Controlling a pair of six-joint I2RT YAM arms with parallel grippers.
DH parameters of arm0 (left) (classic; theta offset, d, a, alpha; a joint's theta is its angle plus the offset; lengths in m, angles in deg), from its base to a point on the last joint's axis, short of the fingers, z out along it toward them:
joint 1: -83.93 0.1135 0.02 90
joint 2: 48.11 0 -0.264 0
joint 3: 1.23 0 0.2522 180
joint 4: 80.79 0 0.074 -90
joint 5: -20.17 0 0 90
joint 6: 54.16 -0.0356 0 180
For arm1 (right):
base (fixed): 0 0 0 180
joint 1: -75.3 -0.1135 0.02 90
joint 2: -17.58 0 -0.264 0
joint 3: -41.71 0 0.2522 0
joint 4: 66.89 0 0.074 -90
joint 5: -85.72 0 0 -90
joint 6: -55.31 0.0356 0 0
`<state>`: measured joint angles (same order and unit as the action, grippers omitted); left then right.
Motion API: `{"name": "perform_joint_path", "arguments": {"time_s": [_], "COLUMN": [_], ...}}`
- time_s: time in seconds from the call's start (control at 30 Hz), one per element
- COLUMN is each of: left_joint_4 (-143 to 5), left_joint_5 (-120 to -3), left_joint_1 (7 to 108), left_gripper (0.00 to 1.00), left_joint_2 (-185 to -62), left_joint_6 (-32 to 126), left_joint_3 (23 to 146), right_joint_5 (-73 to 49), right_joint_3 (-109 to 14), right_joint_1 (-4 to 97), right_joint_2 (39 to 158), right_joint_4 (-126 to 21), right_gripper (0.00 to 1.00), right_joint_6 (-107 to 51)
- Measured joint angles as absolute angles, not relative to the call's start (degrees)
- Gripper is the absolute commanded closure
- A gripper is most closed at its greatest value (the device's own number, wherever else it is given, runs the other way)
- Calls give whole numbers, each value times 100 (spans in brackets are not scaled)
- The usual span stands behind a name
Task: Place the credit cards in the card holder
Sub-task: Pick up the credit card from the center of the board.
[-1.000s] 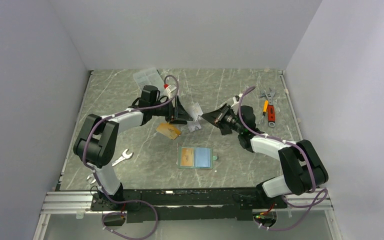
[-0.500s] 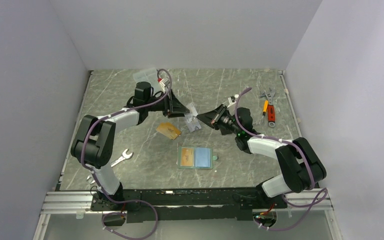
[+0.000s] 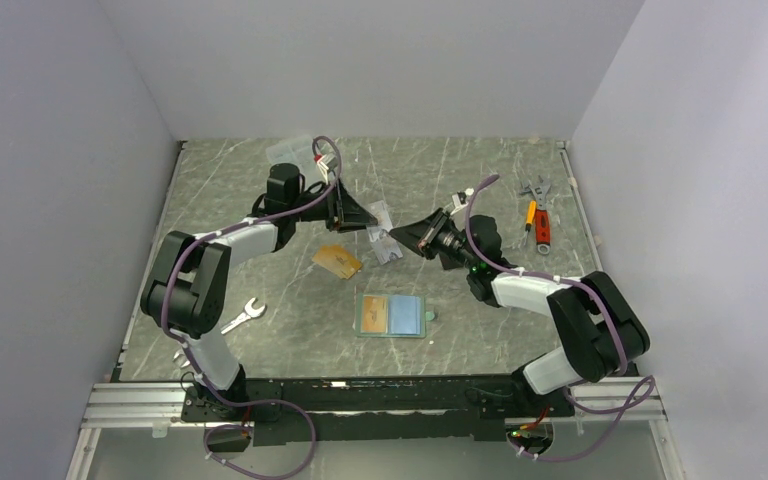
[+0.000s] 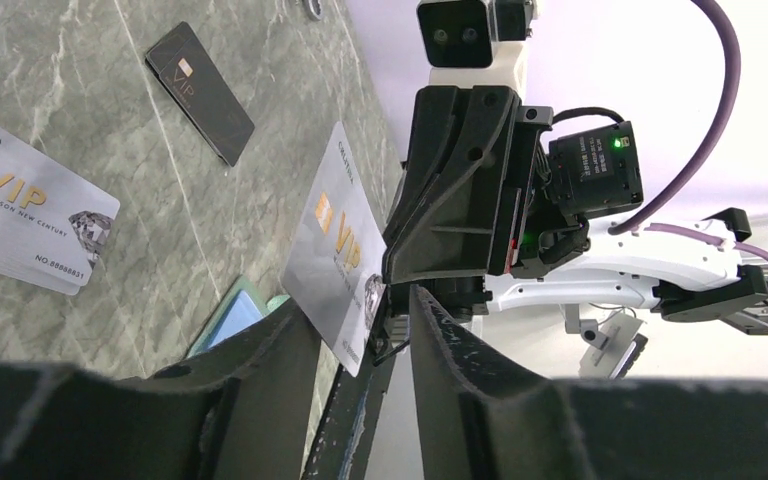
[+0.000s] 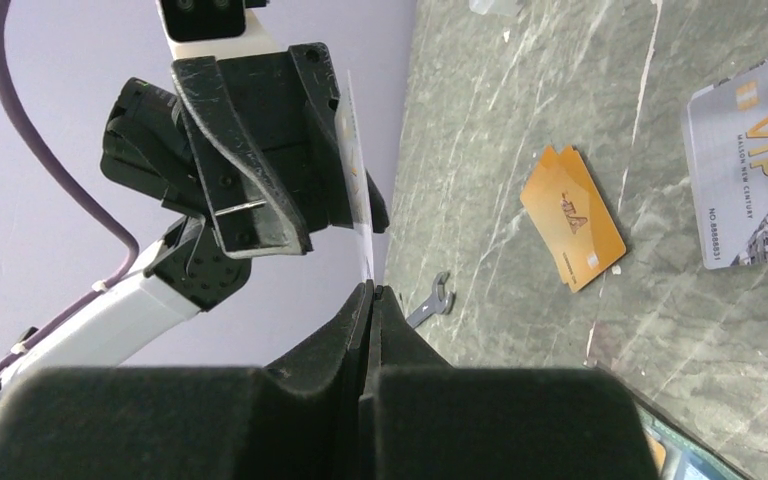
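**Above the tabletop, one card between two grippers**

Over the veined, stone-look table (image 3: pixel 440 180), the right gripper (image 5: pixel 370 288) is pinching a thin, glossy silvery card (image 4: pixel 335 260) by its edge, clenched tight. The left gripper (image 4: pixel 360 305) is straddling the same card (ridged black fingers standing apart, not clamping). At 6 o'clock from it, the card holder (image 3: pixel 392 316) is lying open and flat, and rectangular orange-gold cards (image 3: pixel 337 262) are resting at 8 o'clock.

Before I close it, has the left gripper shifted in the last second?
Yes. In the top view the left gripper has drawn slightly away from the orange cards, which stayed put, toward the back wall.
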<state>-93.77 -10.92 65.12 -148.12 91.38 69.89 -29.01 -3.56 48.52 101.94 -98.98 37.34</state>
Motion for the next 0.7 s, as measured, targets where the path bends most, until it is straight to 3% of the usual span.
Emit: {"name": "perform_joint_path", "arguments": {"time_s": [0.17,0.37,0.57,0.7], "left_joint_4": [-9469,-9541,-9694,-9904], "left_joint_5": [-1068,-950,-725,-587], "left_joint_1": [6529,6580,6647,6661], "left_gripper": [93,100,100,100], "left_joint_2": [-14812,-14807,-14785,-14707], "left_joint_6": [9285,9405,9606,9731], "left_joint_3": [6987,6987,6987,6963], "right_joint_5": [-2881,-2883,-3056,-3428], "right_joint_3": [-362,-362,-349,-253], "right_joint_1": [4810,4745,4775,5088], "right_joint_2": [10213,10285,10305,10178], "right_joint_4": [-10075,-10278,-10505,-10628], "right_gripper": [100,100,65,52], "right_joint_6": [3736,3734,3712,3659]}}
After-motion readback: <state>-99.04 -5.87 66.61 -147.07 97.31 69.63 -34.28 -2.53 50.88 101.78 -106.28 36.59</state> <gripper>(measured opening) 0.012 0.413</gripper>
